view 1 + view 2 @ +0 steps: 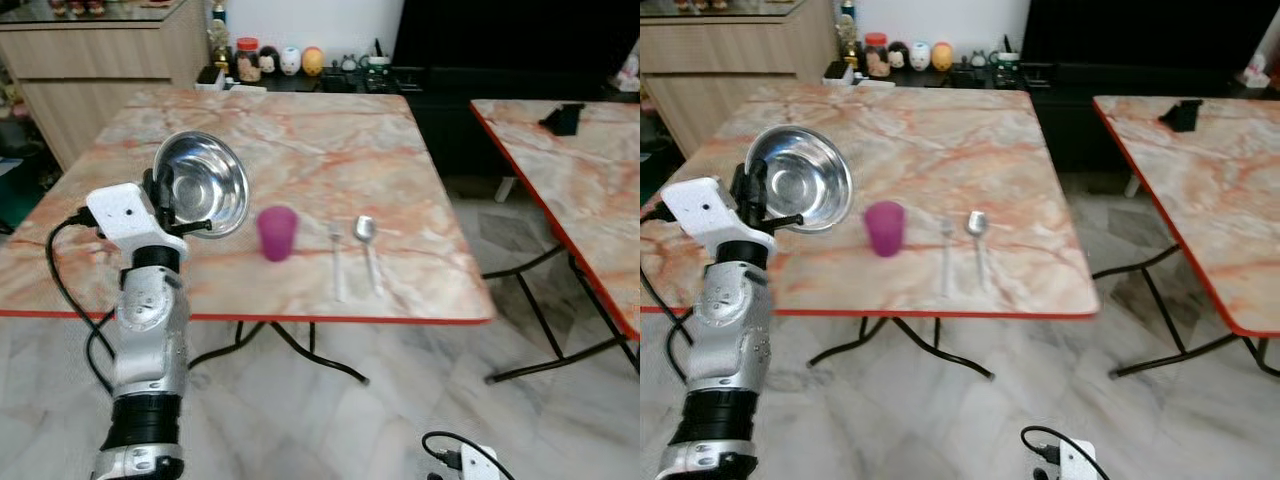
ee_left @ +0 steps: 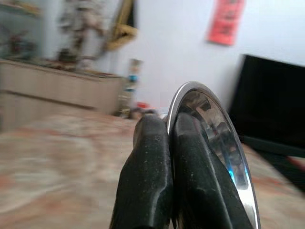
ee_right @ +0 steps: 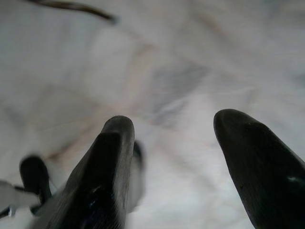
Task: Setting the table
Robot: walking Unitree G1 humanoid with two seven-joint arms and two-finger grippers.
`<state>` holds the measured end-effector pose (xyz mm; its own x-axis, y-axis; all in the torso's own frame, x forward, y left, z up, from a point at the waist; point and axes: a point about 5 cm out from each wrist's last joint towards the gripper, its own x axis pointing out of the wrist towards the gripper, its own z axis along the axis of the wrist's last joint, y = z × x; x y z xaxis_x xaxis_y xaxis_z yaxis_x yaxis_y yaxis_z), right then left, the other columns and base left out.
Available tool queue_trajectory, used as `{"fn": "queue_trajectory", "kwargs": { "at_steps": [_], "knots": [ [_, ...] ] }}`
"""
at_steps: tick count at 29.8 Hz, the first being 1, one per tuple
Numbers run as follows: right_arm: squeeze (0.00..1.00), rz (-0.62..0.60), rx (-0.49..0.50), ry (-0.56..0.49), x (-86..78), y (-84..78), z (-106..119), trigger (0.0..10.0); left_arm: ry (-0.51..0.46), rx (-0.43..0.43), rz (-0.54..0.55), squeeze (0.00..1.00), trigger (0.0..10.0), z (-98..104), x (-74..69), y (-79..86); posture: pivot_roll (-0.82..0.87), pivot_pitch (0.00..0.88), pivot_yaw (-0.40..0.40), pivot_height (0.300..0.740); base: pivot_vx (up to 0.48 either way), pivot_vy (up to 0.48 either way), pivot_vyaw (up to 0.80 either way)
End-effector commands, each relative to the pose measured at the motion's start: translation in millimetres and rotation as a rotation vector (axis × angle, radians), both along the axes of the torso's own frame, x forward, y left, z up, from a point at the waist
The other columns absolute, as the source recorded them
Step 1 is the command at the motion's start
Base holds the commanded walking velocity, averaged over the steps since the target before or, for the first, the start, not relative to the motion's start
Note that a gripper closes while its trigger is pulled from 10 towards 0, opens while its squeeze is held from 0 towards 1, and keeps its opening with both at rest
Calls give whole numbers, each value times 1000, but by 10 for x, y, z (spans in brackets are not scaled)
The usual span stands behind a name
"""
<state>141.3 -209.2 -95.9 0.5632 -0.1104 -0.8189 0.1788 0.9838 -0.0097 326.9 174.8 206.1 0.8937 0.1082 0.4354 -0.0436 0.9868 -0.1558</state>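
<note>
Marble-patterned folding table (image 1: 300,150), red-edged. Round steel bowl (image 1: 200,185) hangs tilted above its front-left part, rim pinched between the left gripper (image 1: 170,205) fingers pressed together. Level it before you lower, and set it clear of the purple plastic cup (image 1: 277,233), silver fork (image 1: 337,262) and spoon (image 1: 368,245) near the front edge. Right gripper (image 3: 171,157) hangs low, fingers spread.

Steel bowl (image 1: 800,190) in left tool (image 1: 752,195), tilted, beside purple cup (image 1: 885,228)
</note>
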Motion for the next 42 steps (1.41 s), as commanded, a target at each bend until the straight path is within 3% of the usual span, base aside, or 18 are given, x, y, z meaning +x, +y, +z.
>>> {"fn": "queue_trajectory", "kwargs": {
  "at_steps": [1, 4, 9, 15, 20, 42],
  "knots": [
    [0, -4, 14, -1, 5, 48, -7, 10000, -30, 15, 18, 0, 10000, 73, -12, 75, 43, 0, -43, 740, 0, -450, 0],
    [0, -3, 14, -1, 7, 50, -7, 10000, -32, 64, 22, 0, 10000, 85, -14, 96, 44, 0, -43, 740, 0, -451, 0],
    [0, 4, 15, -2, 16, 56, -4, 10000, -46, 245, -25, 0, 10000, 165, -17, 99, 55, 0, -41, 740, 0, -453, 0],
    [0, 7, 15, 0, 17, 54, -4, 10000, -68, 291, -36, 0, 10000, 268, -62, 199, 65, 5, -47, 740, 0, -448, 0],
    [0, 15, 14, 0, 25, 54, -2, 10000, -76, 346, -76, 0, 10000, 278, -90, 120, 67, 6, -50, 740, 0, -437, 0],
    [0, 15, 4, -16, 32, 55, 6, 10000, -54, 284, -70, 0, 10000, 243, -59, 49, 45, 15, -38, 740, 0, -422, 0]
  ]
}}
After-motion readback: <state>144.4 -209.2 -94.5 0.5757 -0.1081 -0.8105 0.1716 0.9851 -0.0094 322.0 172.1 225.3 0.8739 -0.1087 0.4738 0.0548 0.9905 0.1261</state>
